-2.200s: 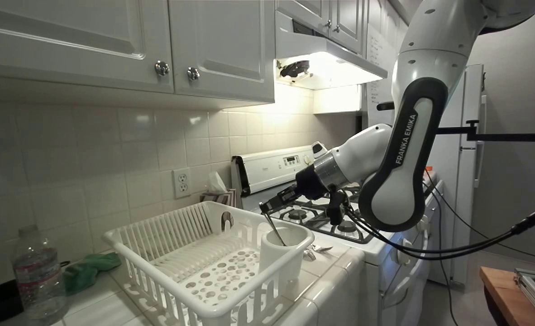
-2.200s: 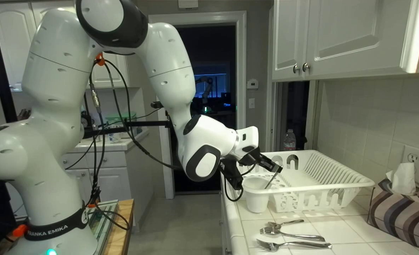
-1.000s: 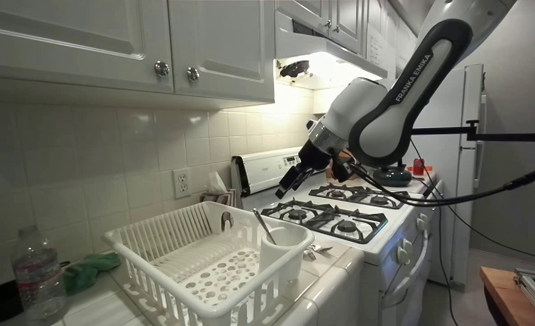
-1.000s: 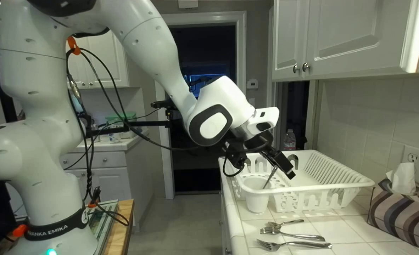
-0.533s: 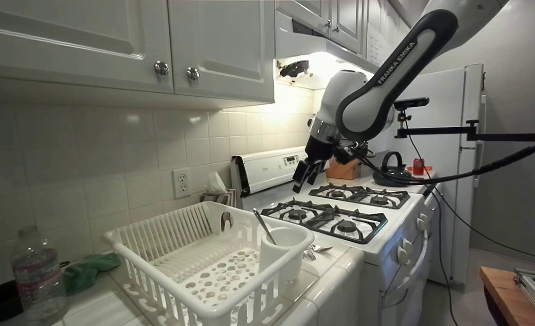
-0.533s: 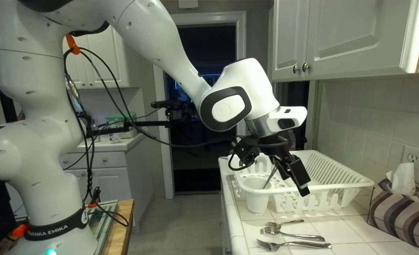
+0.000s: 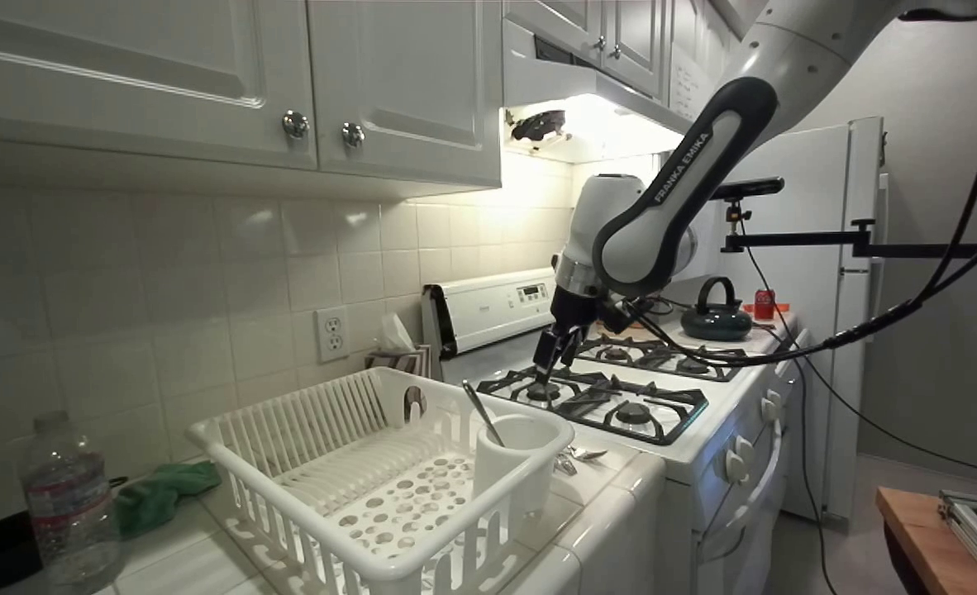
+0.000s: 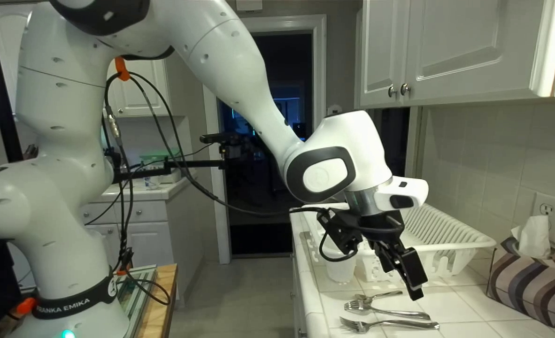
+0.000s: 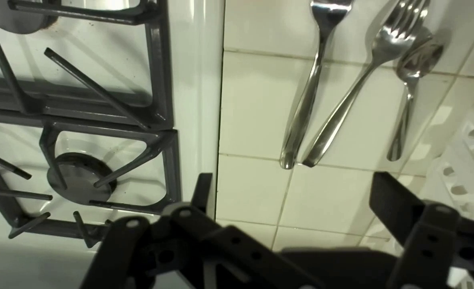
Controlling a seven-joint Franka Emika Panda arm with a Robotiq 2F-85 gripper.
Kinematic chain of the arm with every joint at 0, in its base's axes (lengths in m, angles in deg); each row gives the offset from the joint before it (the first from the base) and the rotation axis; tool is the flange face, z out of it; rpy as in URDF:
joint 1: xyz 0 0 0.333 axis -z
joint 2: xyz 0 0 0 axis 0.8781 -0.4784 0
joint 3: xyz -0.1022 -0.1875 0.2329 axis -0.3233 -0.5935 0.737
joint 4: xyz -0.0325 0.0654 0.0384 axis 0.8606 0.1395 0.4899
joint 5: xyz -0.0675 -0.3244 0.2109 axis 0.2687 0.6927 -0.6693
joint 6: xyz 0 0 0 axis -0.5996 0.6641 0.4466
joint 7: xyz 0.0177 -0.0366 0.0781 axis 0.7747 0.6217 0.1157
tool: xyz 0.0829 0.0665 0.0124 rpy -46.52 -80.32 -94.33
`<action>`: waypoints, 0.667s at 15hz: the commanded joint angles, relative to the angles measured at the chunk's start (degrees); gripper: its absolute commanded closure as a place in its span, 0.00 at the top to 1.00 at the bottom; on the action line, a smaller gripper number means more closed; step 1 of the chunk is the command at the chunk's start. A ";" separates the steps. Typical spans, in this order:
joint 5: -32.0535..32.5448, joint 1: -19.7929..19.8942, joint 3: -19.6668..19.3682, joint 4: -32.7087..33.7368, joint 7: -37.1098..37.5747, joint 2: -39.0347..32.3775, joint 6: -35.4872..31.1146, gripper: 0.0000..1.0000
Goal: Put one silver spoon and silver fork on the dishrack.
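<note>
Two silver forks, a left one (image 9: 303, 116) and a right one (image 9: 387, 46), lie on the tiled counter beside a silver spoon (image 9: 419, 60). My gripper (image 9: 291, 180) hangs over the counter, near their handle ends in the wrist view. Its fingers (image 9: 393, 200) stand wide apart with only tile between them. The white dishrack (image 7: 290, 504) is on the counter past the cutlery. At its end, the white cutlery basket (image 7: 505, 471) holds one upright silver utensil (image 7: 480, 411), leaning on the rim; its lower end is hidden. In an exterior view my gripper (image 8: 402, 281) hides part of the rack.
A stove (image 9: 195, 80) with black grates (image 9: 161, 80) borders the counter. The tissue box (image 8: 526, 281) stands by the tiled wall. A plastic bottle (image 7: 71, 512) and a green cloth (image 7: 162, 496) lie beyond the rack. Cabinets (image 7: 406, 83) hang overhead.
The gripper was at the utensil's handle over the basket; it let go and rose away. It then swung towards the loose cutlery, tilted downward, and came lower. The utensil stayed in the basket.
</note>
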 commanded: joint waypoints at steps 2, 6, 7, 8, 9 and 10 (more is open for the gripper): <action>0.08 -1.20 -0.56 3.23 -2.34 -5.56 -2.38 1.00; -0.60 -0.98 -0.58 5.36 -2.82 -9.27 -3.76 1.00; -0.64 -0.99 -0.67 5.75 -2.72 -10.18 -4.37 1.00; -0.75 -0.80 -0.44 6.06 -2.97 -11.05 -5.25 1.00; -0.64 -0.86 -0.53 6.32 -2.98 -11.85 -6.20 1.00; -0.87 -0.60 -0.21 6.62 -3.18 -12.55 -7.03 1.00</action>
